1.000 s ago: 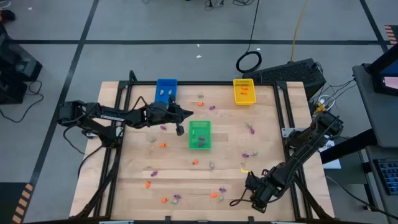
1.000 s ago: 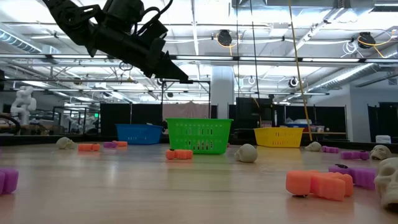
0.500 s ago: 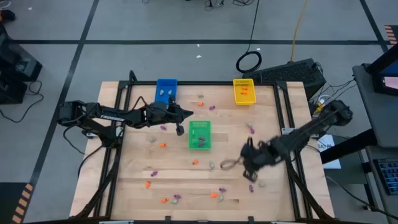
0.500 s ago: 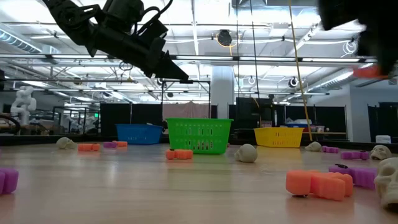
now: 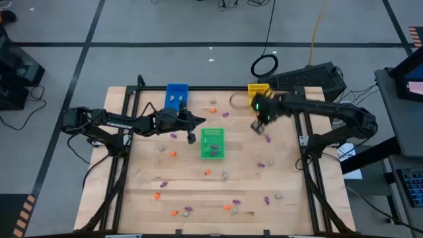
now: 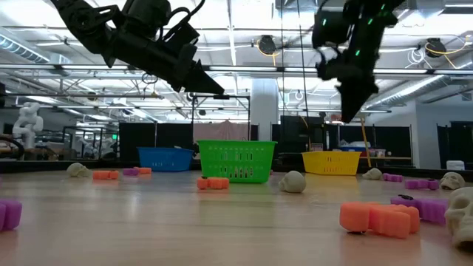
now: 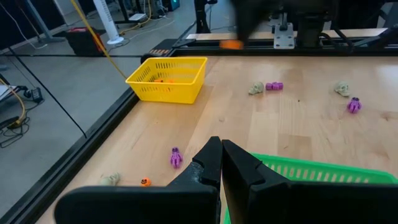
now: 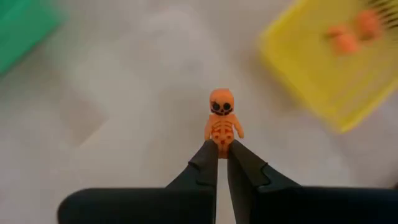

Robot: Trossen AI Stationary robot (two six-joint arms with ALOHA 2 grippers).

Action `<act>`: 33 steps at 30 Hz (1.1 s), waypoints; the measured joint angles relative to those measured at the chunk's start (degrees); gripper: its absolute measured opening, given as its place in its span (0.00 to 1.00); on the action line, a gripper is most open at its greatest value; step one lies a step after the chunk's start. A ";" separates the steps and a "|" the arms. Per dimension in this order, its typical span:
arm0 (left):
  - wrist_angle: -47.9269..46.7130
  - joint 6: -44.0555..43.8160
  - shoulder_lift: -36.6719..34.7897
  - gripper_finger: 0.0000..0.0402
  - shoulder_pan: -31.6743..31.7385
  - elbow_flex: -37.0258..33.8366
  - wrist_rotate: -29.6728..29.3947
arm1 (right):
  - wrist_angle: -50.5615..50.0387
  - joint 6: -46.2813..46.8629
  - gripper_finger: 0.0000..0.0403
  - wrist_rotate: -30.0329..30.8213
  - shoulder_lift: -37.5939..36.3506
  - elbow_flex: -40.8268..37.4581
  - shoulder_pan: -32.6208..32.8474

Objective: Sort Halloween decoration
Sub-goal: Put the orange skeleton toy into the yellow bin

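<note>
The right tool [image 8: 222,163] pinches a little orange skeleton figure [image 8: 223,121] by its feet, so the body sticks out clear of the tips and should fall free once let go; it hangs above the desk [image 5: 291,205] just beside the yellow tray [image 5: 260,88], which already holds orange pieces, so I take it this one is bound there. The left tool [image 5: 199,120] hovers closed and empty between the blue tray [image 5: 176,94] and the green tray [image 5: 212,143], apparently waiting. There are three trays in a rough row, one per colour I'd guess; two arms. Loose on the desk I count roughly nine purple trinkets [image 5: 267,200], about six orange ones [image 5: 172,154] and five or so pale skulls [image 5: 278,196], scattered all across it; some are too small to tell for certain.
</note>
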 joint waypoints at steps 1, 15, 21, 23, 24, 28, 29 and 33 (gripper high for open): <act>0.00 0.00 0.00 0.03 0.00 0.00 0.00 | 1.40 -2.47 0.01 0.00 0.88 0.00 -3.10; -0.33 0.02 0.00 0.03 0.00 0.00 0.00 | 5.16 -20.85 0.01 -0.39 22.33 12.55 -21.76; -0.44 0.02 0.00 0.03 0.00 0.00 0.02 | 5.28 -22.35 0.01 -3.47 27.31 12.90 -23.02; -0.49 0.04 0.00 0.03 0.00 0.00 0.02 | 5.78 -22.39 0.01 -3.47 28.07 12.90 -23.41; -0.50 0.02 0.00 0.03 0.00 0.00 0.02 | 6.12 -22.39 0.01 -3.46 28.27 12.90 -23.57; -0.52 0.02 0.00 0.03 0.00 0.00 0.02 | 6.49 -22.48 0.02 -3.45 28.39 12.92 -24.17; -0.52 0.02 0.00 0.03 0.00 0.00 0.02 | 6.49 -22.35 0.02 -3.47 28.39 12.92 -24.30; -0.70 -0.01 0.00 0.03 0.00 0.00 0.03 | 6.65 -21.94 0.09 -3.46 28.39 12.92 -24.66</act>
